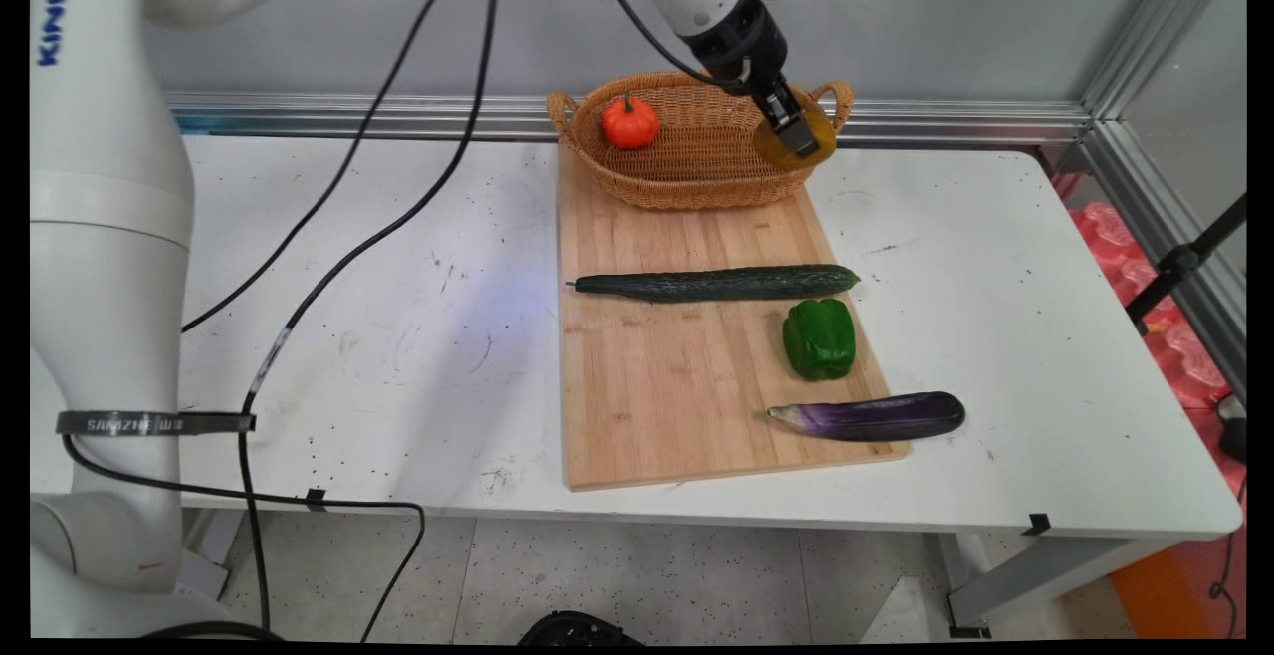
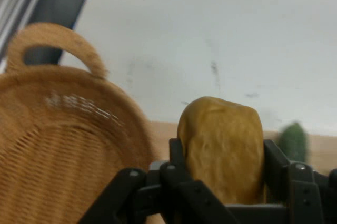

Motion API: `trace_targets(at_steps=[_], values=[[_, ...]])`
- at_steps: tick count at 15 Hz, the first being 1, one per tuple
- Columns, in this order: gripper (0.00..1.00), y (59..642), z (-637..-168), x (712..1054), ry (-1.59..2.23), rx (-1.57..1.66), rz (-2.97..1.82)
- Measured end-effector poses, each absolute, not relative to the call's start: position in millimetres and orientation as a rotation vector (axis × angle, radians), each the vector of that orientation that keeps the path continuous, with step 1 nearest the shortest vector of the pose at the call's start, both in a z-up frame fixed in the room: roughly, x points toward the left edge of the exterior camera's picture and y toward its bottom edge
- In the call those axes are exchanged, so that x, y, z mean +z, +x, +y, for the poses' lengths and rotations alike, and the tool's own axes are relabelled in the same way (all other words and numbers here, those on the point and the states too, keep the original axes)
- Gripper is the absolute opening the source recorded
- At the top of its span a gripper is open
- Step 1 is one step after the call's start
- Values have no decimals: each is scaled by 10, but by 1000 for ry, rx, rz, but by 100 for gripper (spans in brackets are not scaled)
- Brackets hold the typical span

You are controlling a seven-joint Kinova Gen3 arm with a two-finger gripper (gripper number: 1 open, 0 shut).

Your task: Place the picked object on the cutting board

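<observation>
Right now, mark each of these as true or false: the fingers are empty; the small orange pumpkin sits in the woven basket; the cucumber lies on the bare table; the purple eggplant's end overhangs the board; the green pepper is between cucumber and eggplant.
1. The fingers are empty. False: the black two-finger gripper is shut on a yellow-brown potato-like lump by the woven wicker basket's right rim.
2. The small orange pumpkin sits in the basket. True.
3. The long dark green cucumber lies on the bare table. False: it lies on the bamboo cutting board.
4. The purple eggplant's end overhangs the board. True.
5. The green bell pepper is between them. True.
</observation>
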State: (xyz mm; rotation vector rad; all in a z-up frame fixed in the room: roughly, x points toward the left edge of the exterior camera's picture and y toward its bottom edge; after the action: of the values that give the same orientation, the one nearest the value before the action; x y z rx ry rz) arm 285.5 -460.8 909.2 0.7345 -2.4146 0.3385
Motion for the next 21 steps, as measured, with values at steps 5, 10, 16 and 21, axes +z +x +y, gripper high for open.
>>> trace_targets(at_steps=[5, 10, 16, 21], values=[[0, 2924, -3928, 9171, 741, 279, -2457], [0, 3063, -3324, 9103, 730, 248, -2506], [0, 3223, -2779, 8814, 684, 252, -2549], [0, 3327, -2532, 8471, 649, 274, -2571]])
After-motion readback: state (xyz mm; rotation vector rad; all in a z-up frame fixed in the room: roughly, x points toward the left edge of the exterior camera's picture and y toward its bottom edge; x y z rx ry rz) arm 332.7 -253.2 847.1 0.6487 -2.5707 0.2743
